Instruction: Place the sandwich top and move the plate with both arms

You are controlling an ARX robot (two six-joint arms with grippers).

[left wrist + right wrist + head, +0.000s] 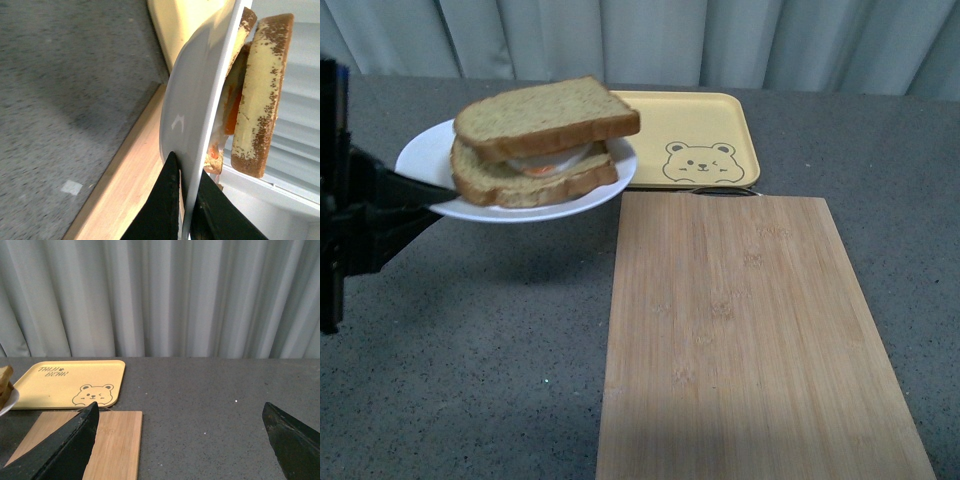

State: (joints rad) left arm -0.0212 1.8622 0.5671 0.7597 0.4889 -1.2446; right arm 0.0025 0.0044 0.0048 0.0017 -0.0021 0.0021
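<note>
plate (420, 155) aloft in left gripper (186, 167)

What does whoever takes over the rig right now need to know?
Left end effector: shut on the plate rim; the plate looks lifted off the table, left of the board, in front of the tray.
Right end effector: open, empty, off to the side of the plate.
Done: sandwich top is on the bottom slice, slightly skewed.
Left: finish the move and set the plate down. The right arm is not on it yet. Destination not shown.
</note>
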